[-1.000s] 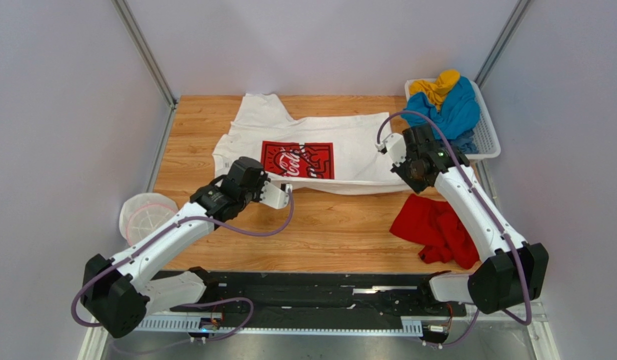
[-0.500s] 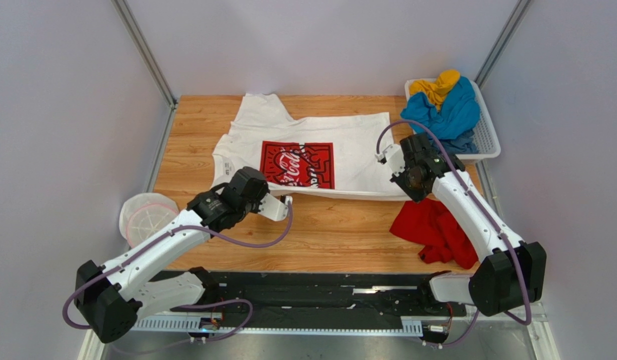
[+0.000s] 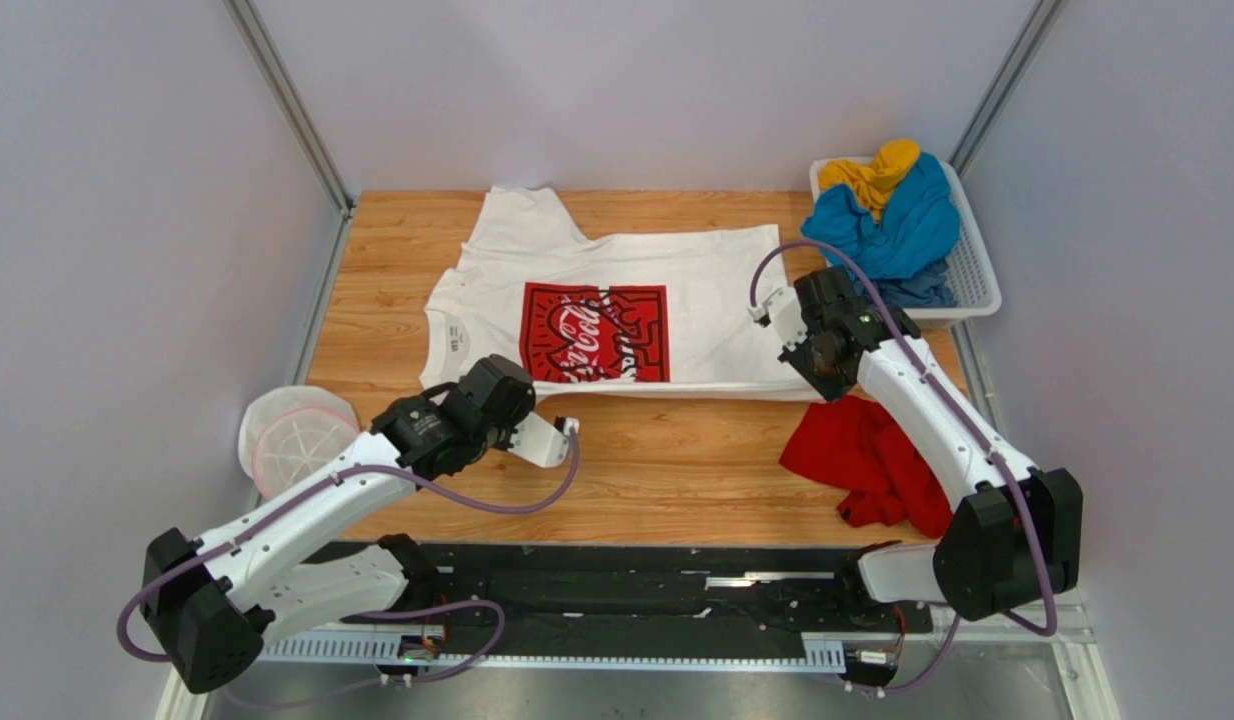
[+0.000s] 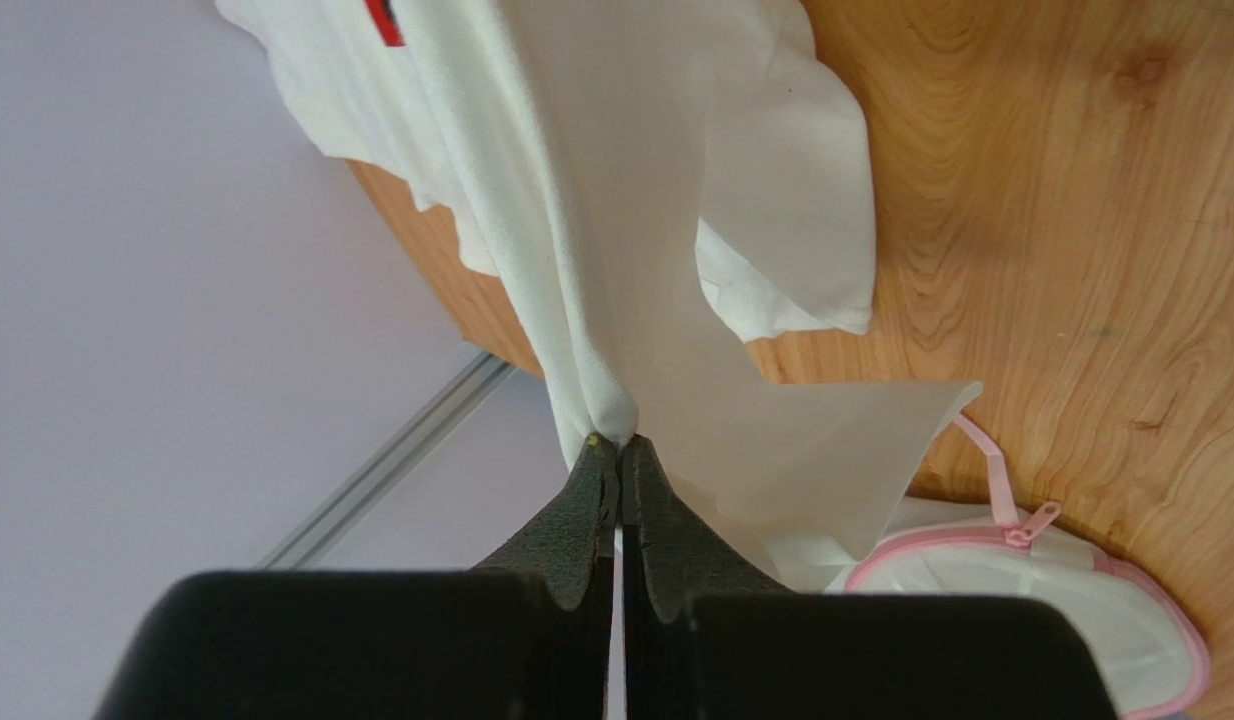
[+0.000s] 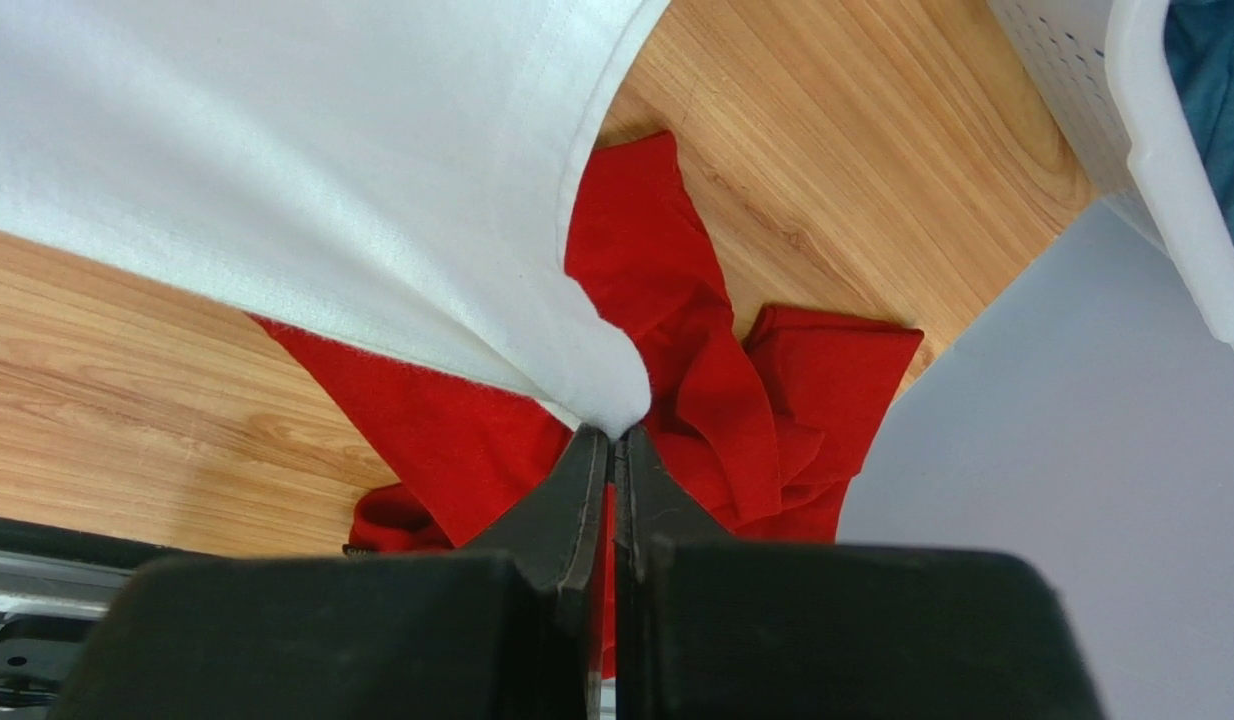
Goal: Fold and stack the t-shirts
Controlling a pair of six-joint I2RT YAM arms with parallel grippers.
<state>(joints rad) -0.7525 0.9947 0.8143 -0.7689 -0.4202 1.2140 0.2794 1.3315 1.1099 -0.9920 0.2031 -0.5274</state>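
The white t-shirt with the red chest print lies spread across the back of the table. My left gripper is shut on a bunched fold of its cloth, pinched at the tips. My right gripper is shut on the shirt's right hem corner, pinched at the tips. The red t-shirt lies crumpled at the front right, below the right gripper. The blue t-shirt and the yellow one lie heaped in the basket.
The white lattice basket stands at the back right corner, its wall also in the right wrist view. A white mesh pouch with a pink zip lies off the table's left edge, also in the left wrist view. Grey walls enclose the table.
The left gripper has drawn the white shirt's near edge toward the front. The left arm moved nearer the table's front. More of the red print now shows.
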